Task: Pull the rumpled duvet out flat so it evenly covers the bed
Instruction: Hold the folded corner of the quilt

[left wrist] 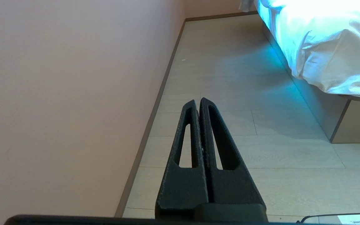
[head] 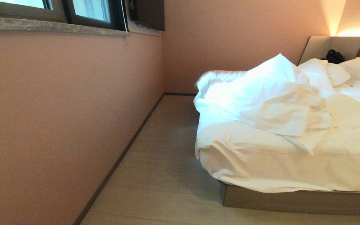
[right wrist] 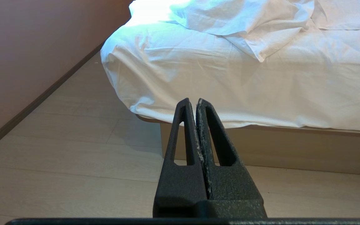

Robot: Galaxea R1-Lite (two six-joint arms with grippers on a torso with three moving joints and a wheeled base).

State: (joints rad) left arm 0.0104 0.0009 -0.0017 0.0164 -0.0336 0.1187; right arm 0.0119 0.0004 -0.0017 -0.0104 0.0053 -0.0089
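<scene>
The duvet lies bunched toward the 12 o'clock end of the bed, leaving the foot sheet bare. A loose corner points to 6 o'clock. Left gripper and right gripper hang clenched and empty, well short of the bed. Recommended: approach squarely, unclench, pinch the corner hem, and draw steadily toward 6 o'clock.

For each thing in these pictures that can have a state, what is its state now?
duvet: rumpled, bunched in a heap on the bed, not spread flat.
bed: unmade; white sheet hangs over the foot end above the wooden base.
pillows: lying at the headboard end.
left gripper: shut, empty, above the floor.
right gripper: shut, empty, facing the bed's foot end.
</scene>
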